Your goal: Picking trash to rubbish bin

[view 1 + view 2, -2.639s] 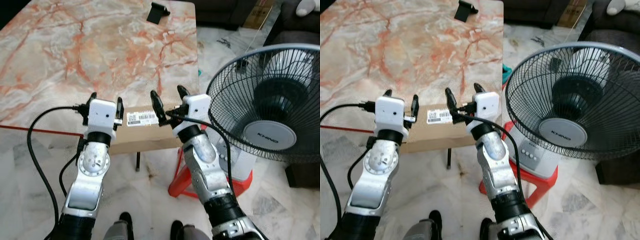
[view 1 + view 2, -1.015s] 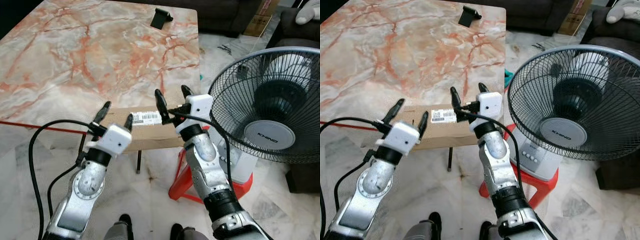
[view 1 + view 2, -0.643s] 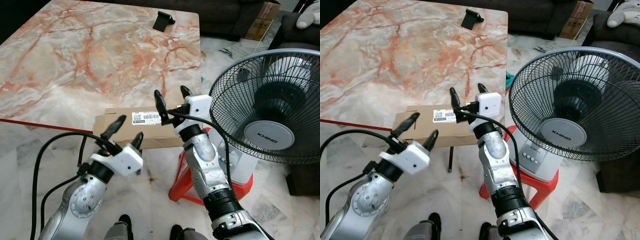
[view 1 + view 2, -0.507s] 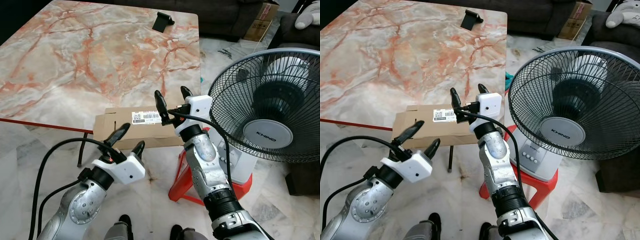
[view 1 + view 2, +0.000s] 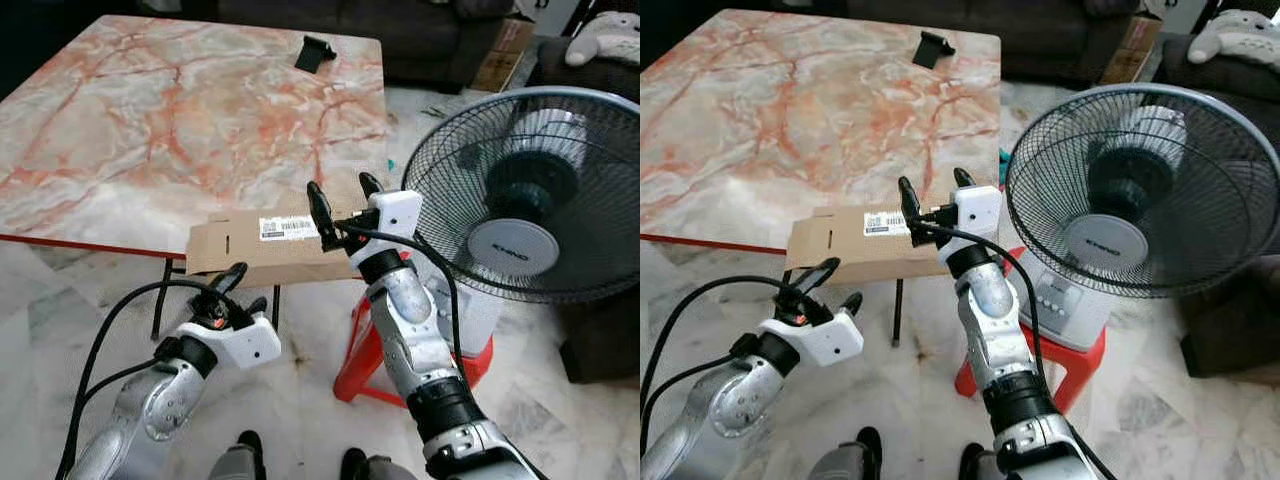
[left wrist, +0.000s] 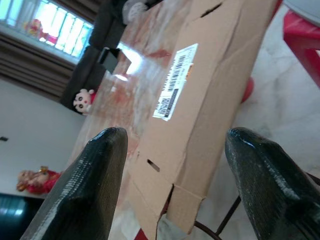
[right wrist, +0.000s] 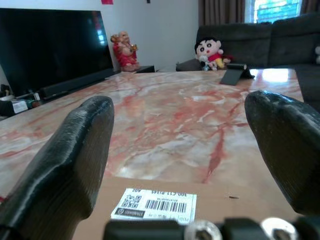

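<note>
1. Left claw [image 5: 238,290]: low, just above worktop [image 5: 120,120] height, over the floor. Fingers apart, nothing between them. Points nearly level twd the near side of the cardboard box [image 5: 250,245].
2. Box: flat, brown, w/ white barcode label [image 5: 285,228]. Lies on the near edge of the marble worktop, overhanging the front. Long axis runs left-right across the robot's front, along the worktop edge. Probably the trash meant; no bin seen from where I stand.
3. Left wrist view: box [image 6: 210,100] seen betw the two fingertips [image 6: 87,185], ahead of the claw, not touching.
4. Right claw [image 5: 342,205]: higher above worktop height, at the box's right end, over its top face. Fingers spread wide, clamped on nothing. Right wrist view has the label [image 7: 155,206] just below and betw the fingers [image 7: 65,165].
5. Key relation: right claw is nearer, already above the box's right end; left is lower, in front of the left part. Judgement: box too wide for one claw across its length, so grip likely on a short edge or thin side, or one claw at each end.
6. Right of that: standing fan [image 5: 525,195] on a red stool [image 5: 370,365], close by the right arm. Risk, imo: elbow knocks the fan grille on lift.
7. Far worktop edge: small black stand [image 5: 316,50].
</note>
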Controlling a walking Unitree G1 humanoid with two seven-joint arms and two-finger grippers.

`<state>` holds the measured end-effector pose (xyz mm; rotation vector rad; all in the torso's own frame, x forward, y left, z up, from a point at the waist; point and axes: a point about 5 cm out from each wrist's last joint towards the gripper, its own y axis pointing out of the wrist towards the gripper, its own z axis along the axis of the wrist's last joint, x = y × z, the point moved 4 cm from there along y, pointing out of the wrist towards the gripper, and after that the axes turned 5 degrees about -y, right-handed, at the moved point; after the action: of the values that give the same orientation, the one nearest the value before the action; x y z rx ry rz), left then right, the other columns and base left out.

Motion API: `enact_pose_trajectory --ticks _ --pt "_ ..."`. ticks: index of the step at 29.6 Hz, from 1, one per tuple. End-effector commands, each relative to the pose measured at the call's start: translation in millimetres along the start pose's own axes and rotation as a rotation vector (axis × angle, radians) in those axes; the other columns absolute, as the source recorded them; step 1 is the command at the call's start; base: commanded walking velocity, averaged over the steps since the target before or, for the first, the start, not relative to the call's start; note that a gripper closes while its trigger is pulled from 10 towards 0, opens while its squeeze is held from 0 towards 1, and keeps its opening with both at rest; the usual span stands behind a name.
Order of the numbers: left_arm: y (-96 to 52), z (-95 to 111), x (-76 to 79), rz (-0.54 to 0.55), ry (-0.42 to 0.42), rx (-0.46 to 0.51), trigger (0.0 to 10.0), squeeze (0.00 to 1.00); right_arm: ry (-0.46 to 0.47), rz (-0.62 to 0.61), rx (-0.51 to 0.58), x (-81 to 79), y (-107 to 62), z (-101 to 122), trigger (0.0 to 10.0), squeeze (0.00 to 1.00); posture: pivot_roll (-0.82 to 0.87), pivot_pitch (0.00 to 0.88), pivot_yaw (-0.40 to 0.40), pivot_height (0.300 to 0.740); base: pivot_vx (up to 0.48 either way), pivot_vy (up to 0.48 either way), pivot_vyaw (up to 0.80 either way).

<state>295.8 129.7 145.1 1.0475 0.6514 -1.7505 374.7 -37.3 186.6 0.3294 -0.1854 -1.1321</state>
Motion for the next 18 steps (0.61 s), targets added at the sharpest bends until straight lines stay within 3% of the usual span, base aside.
enact_pose_trajectory --ticks 1,8,13,18 --pt "1.5 -4 1.5 0.021 -0.004 -0.028 10.0 0.0 0.013 0.02 0.015 -7.9 5.4 5 10.0 0.0 0.11 0.18 -0.066 0.74 0.0 0.0 0.0" --pt "19.1 -5 -6.3 0.106 -0.048 -0.036 10.0 0.0 0.013 0.019 0.012 -6.6 5.0 4 10.0 0.0 0.1 0.183 -0.07 0.74 0.0 0.0 0.0" --pt "27.0 -2 -3.7 0.128 -0.091 -0.009 10.0 0.0 0.016 0.019 0.01 -6.9 4.3 3 10.0 0.0 0.1 0.186 -0.072 0.74 0.0 0.0 0.0" --pt "37.9 -9 4.0 0.096 -0.035 -0.014 10.0 0.0 0.022 0.022 0.011 -8.2 3.4 3 10.0 0.0 0.1 0.195 -0.073 0.74 0.0 0.0 0.0"
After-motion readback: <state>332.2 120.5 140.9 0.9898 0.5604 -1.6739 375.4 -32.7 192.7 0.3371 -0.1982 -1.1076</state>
